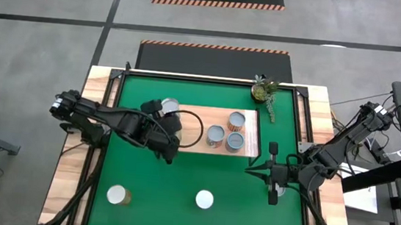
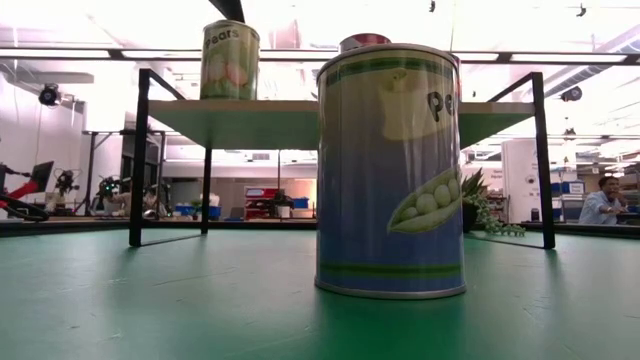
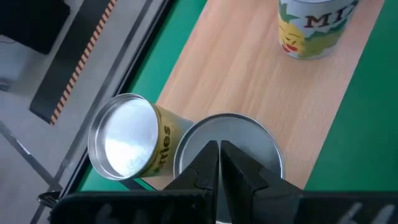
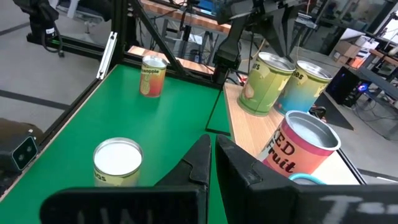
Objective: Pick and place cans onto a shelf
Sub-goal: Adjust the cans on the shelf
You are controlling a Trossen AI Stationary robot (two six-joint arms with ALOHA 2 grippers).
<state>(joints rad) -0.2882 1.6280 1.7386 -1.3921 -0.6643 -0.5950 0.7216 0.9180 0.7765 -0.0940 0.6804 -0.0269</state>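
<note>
**Both grippers closed, cans split between shelf and mat**

From above I see the shelf [image 1: 210, 132] with three cans [image 1: 226, 132] on its right half; three more stand on the green mat [image 1: 177, 199]. Left gripper [image 1: 169, 152] sits at the shelf's left end. The left wrist camera shows it closed, empty, above a can top. My right gripper [image 4: 210, 163] is closed too, holding nothing.

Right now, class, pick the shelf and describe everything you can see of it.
The shelf is a low rectangular platform with a pale wood-grain top on thin black legs, standing upright on the green mat toward its far side. Three cans stand upright near its right end. At its left end two more cans sit close together, both upright, under the left hand.
</note>
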